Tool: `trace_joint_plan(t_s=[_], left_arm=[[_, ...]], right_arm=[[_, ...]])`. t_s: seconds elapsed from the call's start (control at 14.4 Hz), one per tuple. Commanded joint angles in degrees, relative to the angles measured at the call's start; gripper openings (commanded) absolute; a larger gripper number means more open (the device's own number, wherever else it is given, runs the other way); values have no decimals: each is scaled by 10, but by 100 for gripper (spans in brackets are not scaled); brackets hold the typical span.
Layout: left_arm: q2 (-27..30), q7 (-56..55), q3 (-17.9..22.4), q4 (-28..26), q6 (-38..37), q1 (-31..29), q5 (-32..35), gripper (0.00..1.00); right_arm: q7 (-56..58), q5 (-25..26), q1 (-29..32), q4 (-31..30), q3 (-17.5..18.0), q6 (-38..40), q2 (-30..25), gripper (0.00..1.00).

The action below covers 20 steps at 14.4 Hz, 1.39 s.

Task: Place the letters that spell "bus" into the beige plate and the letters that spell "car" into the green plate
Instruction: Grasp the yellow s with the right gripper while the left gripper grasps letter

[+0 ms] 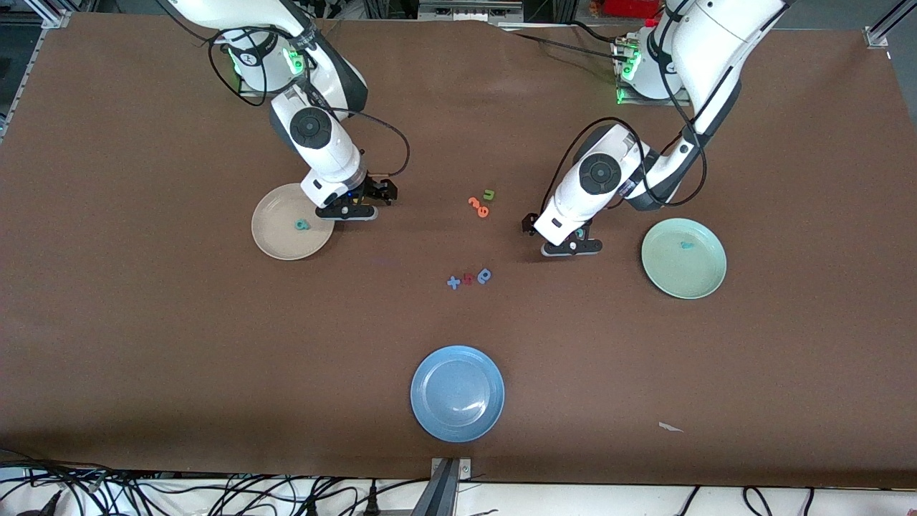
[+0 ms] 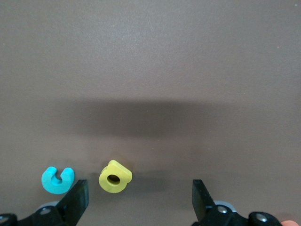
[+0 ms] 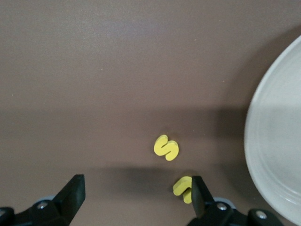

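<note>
Front view: the teal b (image 1: 302,225) lies on the beige plate (image 1: 276,240) at middle left, a teal letter (image 1: 686,245) on the green plate (image 1: 680,276) at right. Right gripper (image 3: 136,195) spread, empty, near the yellow s (image 3: 166,147); left gripper (image 2: 140,197) spread, empty, near the yellow a (image 2: 115,176).

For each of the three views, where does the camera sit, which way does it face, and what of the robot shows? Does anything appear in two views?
Front view: high across the table, facing both arms; sees the beige plate, green plate, left gripper and right gripper.
Left wrist view: on the left wrist, looking down at the yellow "a" and teal "c"; own open fingers show.
Right wrist view: on the right wrist, looking down at the yellow "s" and yellow "u"; own open fingers show.
Shared: the beige plate, front and right wrist.
</note>
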State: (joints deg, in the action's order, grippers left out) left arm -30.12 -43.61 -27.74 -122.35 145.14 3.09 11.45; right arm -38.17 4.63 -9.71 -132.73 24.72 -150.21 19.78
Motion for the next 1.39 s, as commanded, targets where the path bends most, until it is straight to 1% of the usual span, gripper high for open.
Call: trace_joint_plan(t_s=[0.0,0.07,0.14,0.21,0.35,0.48,0.55,0.62,0.69,0.83,0.9,1.11,1.18,1.32], left_arm=[[-14,-27,0,11,0,0,40,92],[-15,-31,0,12,0,0,45,91],[-18,-32,1,12,0,0,48,89],[-20,-32,1,12,0,0,49,86],[-20,-32,1,12,0,0,50,83],[-27,-32,1,21,-1,0,51,79],[-30,-32,2,26,-2,0,51,75],[-33,-31,3,27,-3,0,52,72],[-33,-31,5,27,-3,0,52,70],[-33,-32,8,26,-4,0,78,68],[-34,-32,8,26,-4,-1,79,65],[-34,-31,8,26,-6,-1,80,59],[-34,-31,8,26,-6,0,81,57],[-34,-31,8,26,-14,0,81,49]], right_arm=[[-1,6,7,5,-1,-30,24,100],[-1,13,7,6,-1,-38,32,99],[-1,33,7,5,-3,-49,40,99],[-2,47,7,5,-11,-57,46,92],[-1,56,7,4,-13,-61,50,80],[-2,69,8,3,-18,-65,55,79],[-2,71,7,1,-22,-71,57,75],[-1,72,7,-2,-22,-75,57,64],[-1,73,7,-3,-22,-79,58,43],[0,77,7,-3,-23,-79,58,5],[1,77,7,-3,-22,-78,58,0],[3,76,8,-3,-22,-75,49,0],[4,77,8,-3,-22,-63,38,0],[12,77,10,-2,-22,-11,3,0]])
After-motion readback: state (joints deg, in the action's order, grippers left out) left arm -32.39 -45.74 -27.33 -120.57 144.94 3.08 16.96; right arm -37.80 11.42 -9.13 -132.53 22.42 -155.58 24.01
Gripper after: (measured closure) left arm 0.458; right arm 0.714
